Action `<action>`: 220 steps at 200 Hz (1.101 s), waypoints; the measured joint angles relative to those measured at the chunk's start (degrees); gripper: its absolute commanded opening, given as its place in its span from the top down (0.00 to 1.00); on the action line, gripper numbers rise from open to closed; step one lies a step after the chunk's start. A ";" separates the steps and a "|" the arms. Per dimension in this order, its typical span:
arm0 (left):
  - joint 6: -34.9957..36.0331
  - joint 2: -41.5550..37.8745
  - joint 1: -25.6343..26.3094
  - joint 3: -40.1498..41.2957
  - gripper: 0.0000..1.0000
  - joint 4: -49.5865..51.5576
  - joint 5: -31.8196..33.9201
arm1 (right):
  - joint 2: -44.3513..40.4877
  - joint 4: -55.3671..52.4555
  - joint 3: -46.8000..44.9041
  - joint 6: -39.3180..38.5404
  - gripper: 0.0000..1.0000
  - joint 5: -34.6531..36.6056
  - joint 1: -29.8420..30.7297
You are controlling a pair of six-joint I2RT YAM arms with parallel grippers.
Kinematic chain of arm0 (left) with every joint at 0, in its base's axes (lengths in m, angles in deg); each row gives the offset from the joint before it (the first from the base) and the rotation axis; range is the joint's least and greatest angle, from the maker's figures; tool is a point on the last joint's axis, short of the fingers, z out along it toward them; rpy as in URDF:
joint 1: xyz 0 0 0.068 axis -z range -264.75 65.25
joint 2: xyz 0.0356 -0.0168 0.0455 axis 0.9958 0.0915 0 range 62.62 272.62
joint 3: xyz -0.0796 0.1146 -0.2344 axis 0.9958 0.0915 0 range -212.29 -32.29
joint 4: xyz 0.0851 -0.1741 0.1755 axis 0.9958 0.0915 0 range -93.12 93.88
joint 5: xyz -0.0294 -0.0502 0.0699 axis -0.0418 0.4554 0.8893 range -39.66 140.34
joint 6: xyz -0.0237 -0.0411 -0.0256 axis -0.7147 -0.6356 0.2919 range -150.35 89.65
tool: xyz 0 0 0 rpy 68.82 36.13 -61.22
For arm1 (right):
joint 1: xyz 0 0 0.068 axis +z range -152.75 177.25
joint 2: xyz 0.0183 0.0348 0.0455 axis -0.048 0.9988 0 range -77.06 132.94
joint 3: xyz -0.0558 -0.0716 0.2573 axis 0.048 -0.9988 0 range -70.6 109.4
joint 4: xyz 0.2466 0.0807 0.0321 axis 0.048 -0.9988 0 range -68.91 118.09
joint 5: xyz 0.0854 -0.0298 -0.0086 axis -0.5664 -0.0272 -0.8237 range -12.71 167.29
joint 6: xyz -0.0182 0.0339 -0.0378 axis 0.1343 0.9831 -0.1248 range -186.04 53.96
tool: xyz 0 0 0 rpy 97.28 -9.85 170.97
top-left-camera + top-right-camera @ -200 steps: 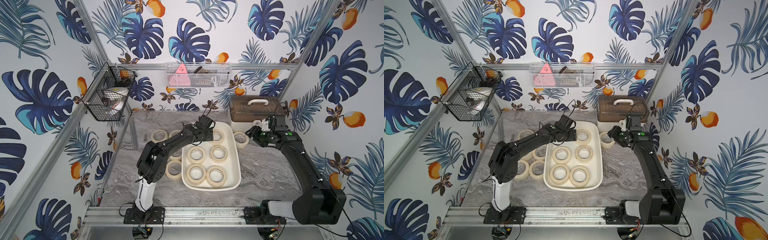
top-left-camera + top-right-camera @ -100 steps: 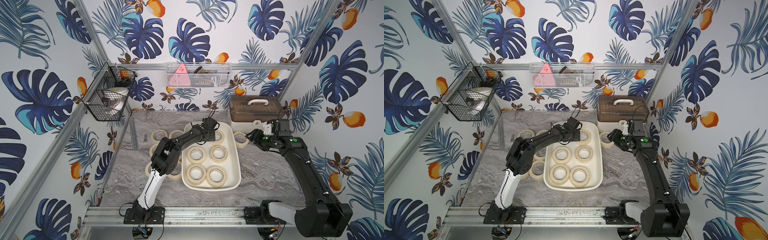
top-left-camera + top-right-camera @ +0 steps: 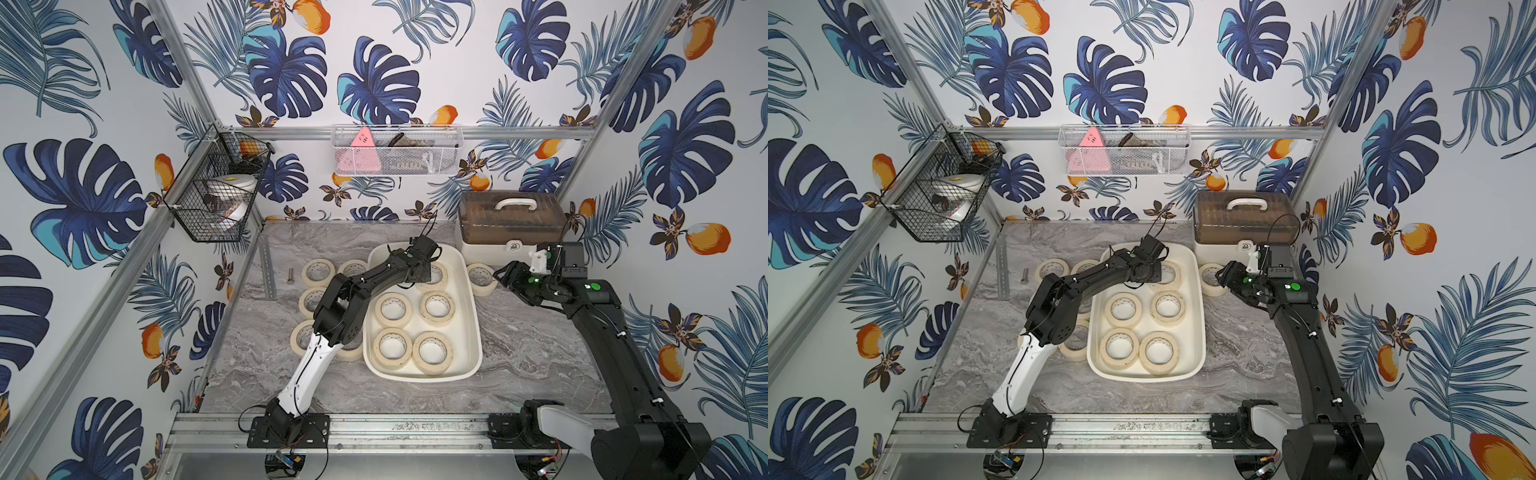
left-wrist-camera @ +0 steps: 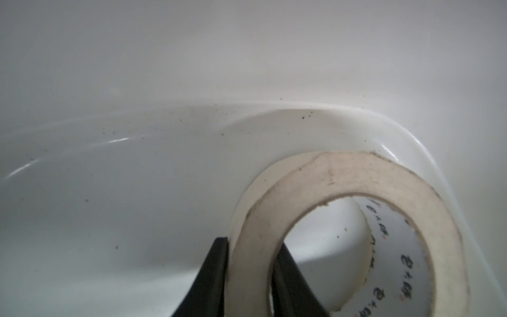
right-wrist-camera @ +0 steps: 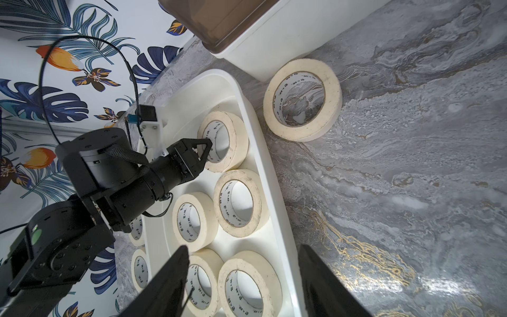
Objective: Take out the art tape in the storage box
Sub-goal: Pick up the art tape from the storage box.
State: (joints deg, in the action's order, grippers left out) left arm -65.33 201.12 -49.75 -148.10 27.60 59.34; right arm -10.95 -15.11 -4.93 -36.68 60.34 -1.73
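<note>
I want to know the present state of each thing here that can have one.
storage box: lidless, not yet emptied.
left gripper: shut on the gripped roll, across its wall.
gripped roll: inside the box, at its far end.
four other rolls: flat inside the box.
right gripper: open, empty.
case: lid closed.
roll beside the case: flat on the table.

Left arm [image 3: 374,274] jaws clamped, right arm [image 3: 602,328] jaws apart.

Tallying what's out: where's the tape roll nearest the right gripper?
In both top views the roll lies on the table between the tub's far right corner and the right gripper, beside the case.
</note>
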 measured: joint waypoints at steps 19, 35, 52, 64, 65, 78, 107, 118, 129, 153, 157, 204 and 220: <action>0.00 -0.66 -0.02 0.44 0.83 0.22 -0.22 | -0.02 -0.11 0.00 0.00 0.35 0.00 0.00; 0.02 -1.70 -0.07 1.11 0.85 0.81 -0.66 | -0.04 -0.11 0.00 0.00 0.34 -0.04 0.00; 0.04 -3.63 -0.07 1.99 0.87 1.27 -0.63 | -0.07 -0.11 0.00 0.00 0.35 -0.09 0.00; 0.20 -5.60 -0.07 3.08 0.89 1.42 -0.66 | -0.07 -0.11 0.00 0.00 0.35 -0.26 0.00; 0.20 -5.73 -0.07 3.15 0.89 1.44 -0.66 | -0.07 -0.11 0.00 0.00 0.35 -0.26 0.00; 0.22 -7.78 -0.04 4.28 0.90 1.68 -0.96 | -0.09 -0.11 0.00 0.00 0.35 -0.46 0.00; 0.26 -11.63 0.15 6.86 0.91 2.73 -1.11 | -0.07 -0.13 0.48 -0.02 0.35 -0.96 0.00; 0.42 -13.22 0.28 7.85 0.91 3.54 -1.09 | 0.04 -0.17 0.74 -0.07 0.35 -1.38 0.02; 0.55 -14.62 0.46 8.37 0.92 4.26 -1.05 | 0.22 -0.20 0.96 -0.26 0.35 -1.81 0.09; 1.25 -17.42 1.40 8.57 0.93 6.23 -0.94 | 0.26 -0.68 1.51 -0.44 0.34 -2.54 0.63; 1.57 -17.79 1.57 8.57 0.93 6.51 -0.90 | 0.26 -0.70 1.60 -0.46 0.34 -2.60 0.74; 2.56 -22.36 5.20 7.30 0.94 11.06 0.39 | 0.72 -2.32 3.10 -0.46 0.34 -3.23 3.39; 3.37 -23.23 6.73 6.38 0.94 12.20 0.92 | 0.90 -2.71 3.45 -0.46 0.33 -2.95 5.33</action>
State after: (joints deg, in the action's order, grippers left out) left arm -61.96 177.88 -43.01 -141.72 39.80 60.25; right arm -10.05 -17.82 -1.48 -37.14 57.39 3.60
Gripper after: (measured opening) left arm 0.246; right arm 0.664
